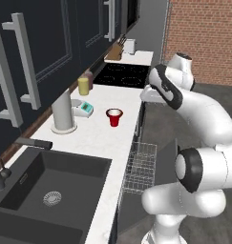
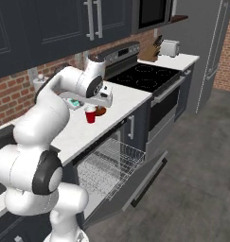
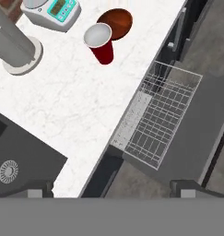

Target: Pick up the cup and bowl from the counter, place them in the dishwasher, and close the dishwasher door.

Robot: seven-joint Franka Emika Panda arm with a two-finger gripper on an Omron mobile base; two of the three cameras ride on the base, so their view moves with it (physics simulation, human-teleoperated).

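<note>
The red cup (image 1: 114, 117) (image 2: 90, 114) (image 3: 99, 42) stands upright on the white counter (image 1: 96, 138) (image 3: 72, 101), a little back from its front edge. The dark reddish-brown bowl (image 2: 101, 111) (image 3: 115, 23) sits right beside it, touching or nearly so. My gripper (image 3: 111, 189) (image 2: 106, 101) hangs above the counter edge, looking straight down, open, with nothing between its fingers. Both dishes lie ahead of it, toward the top of the hand view. The dishwasher door (image 2: 135, 189) (image 3: 198, 129) is folded down. The wire rack (image 1: 141, 167) (image 2: 111, 163) (image 3: 162, 115) is pulled out over it and holds nothing.
A tall grey cylinder (image 1: 63, 113) (image 3: 12, 44), a small scale (image 1: 83, 108) (image 3: 51, 11) and a yellow jar (image 1: 83, 86) stand behind the cup. The black sink (image 1: 46, 190) lies to the left, the cooktop (image 1: 122, 75) (image 2: 145, 75) to the right.
</note>
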